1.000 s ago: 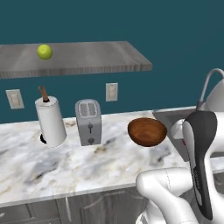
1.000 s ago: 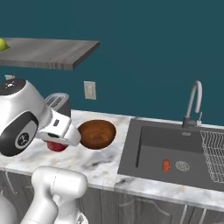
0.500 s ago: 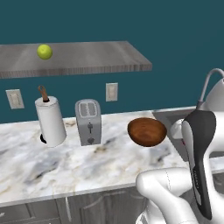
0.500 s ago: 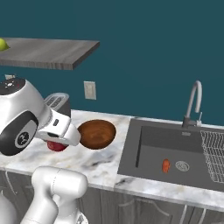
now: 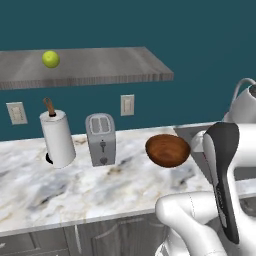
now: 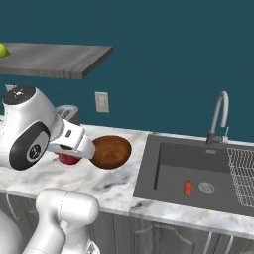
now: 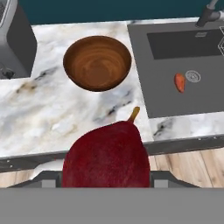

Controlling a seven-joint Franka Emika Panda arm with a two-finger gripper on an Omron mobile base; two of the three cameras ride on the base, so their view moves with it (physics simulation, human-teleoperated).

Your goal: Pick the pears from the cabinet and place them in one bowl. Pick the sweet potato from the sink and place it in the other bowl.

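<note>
The red pear [image 7: 106, 155] filled the lower middle of the hand view, its stem pointing up, held between the fingers, whose tips were visible at the left and right of the fruit. In the right base view the red pear [image 6: 68, 158] showed just under the hand, close beside the dark bowl [image 6: 111, 152]. That bowl [image 5: 168, 150] stood empty on the marble surface [image 5: 75, 190], right of the toaster [image 5: 101, 138] and the paper towel roll [image 5: 57, 138]. The green pear [image 5: 50, 59] lay on the cabinet [image 5: 100, 67], towards its left end. The sweet potato [image 6: 188, 187] lay on the floor of the sink [image 6: 168, 186], near the drain, with the tap [image 6: 220, 116] behind it and the wire rack [image 6: 242, 173] at the right.
</note>
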